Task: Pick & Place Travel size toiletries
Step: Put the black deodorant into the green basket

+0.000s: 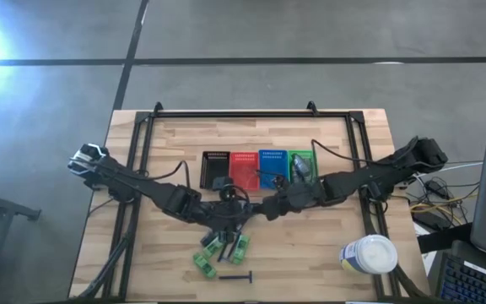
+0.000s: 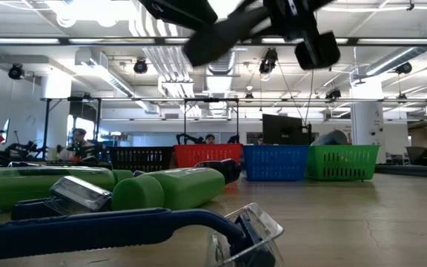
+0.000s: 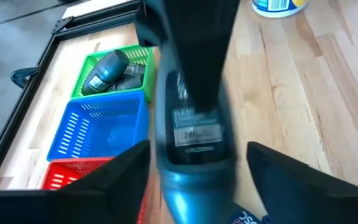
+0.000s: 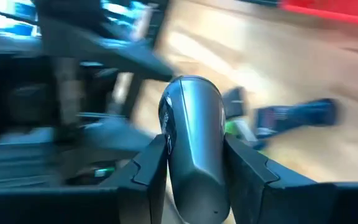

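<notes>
Right gripper (image 4: 194, 180) is clenched on a grey tube (image 4: 194, 143), lifted above mid-table, presumably for carrying to the baskets. Left gripper (image 3: 194, 168) is spread apart around a dark tube (image 3: 194, 124); whether it touches, I cannot tell. Green packets (image 1: 222, 252) and razor (image 1: 235, 276) remain on the table (image 1: 175, 143).

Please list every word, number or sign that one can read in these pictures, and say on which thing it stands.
"24h", blurred and uncertain: on the tube held in the right claw, between the open fingers of the left claw.
"OSC", cut off at the picture's edge: on a blue item on the table.
Label of the white tub: too blurred to read.
Nothing else is readable.
</notes>
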